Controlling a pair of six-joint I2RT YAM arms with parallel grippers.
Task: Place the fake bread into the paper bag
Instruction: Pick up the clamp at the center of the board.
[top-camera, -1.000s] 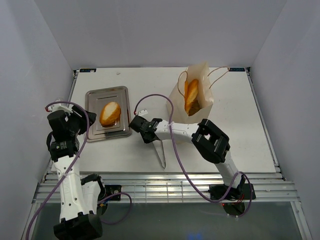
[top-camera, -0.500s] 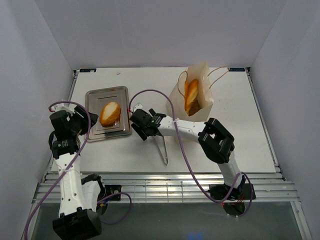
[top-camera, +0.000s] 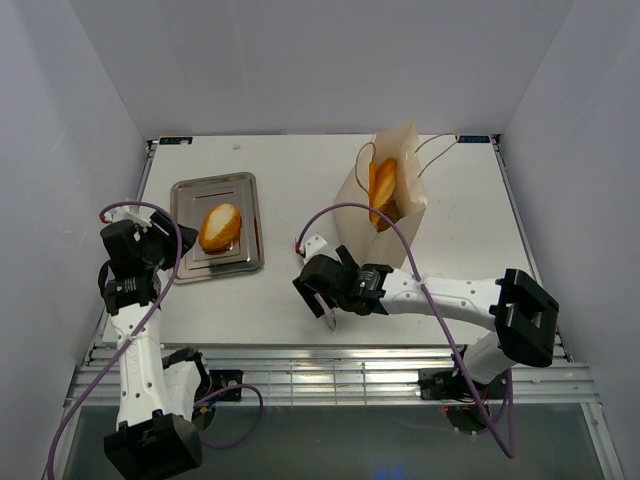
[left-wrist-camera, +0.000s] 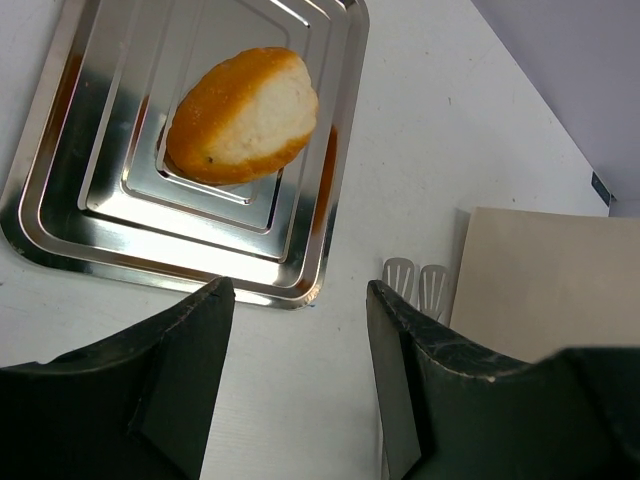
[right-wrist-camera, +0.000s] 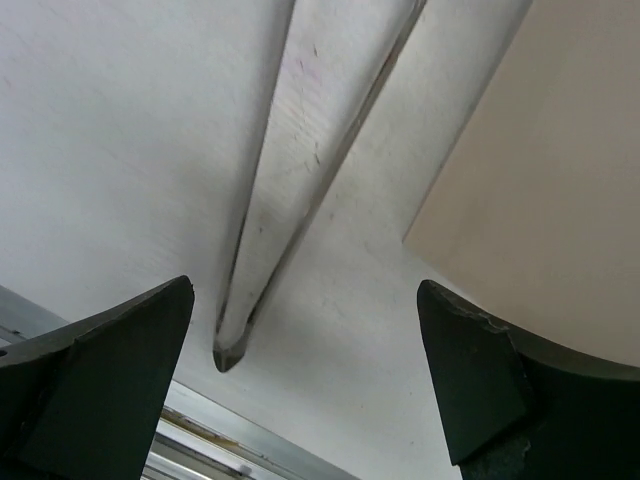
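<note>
One oval roll of fake bread (top-camera: 220, 227) (left-wrist-camera: 240, 115) lies in the steel tray (top-camera: 245, 190) (left-wrist-camera: 335, 200). A long baguette (top-camera: 383, 195) stands inside the cream paper bag (top-camera: 410, 150) (left-wrist-camera: 540, 270) (right-wrist-camera: 540, 170) at the back right. My left gripper (top-camera: 168, 252) (left-wrist-camera: 300, 300) hovers open at the tray's left edge, with nothing between its fingers. My right gripper (top-camera: 312, 290) (right-wrist-camera: 305, 300) hangs wide open low over the table in front of the bag, holding nothing.
Silver tongs (top-camera: 327, 320) (right-wrist-camera: 300, 150) (left-wrist-camera: 415, 280) lie flat on the table under the right gripper, their joined end toward the near table edge (right-wrist-camera: 250, 440). The right arm's purple cable (top-camera: 350, 215) loops up beside the bag.
My right gripper has opened from shut and swung back from the tray's right corner toward the near edge, over the tongs. Its elbow moved right. The left arm stayed still.
</note>
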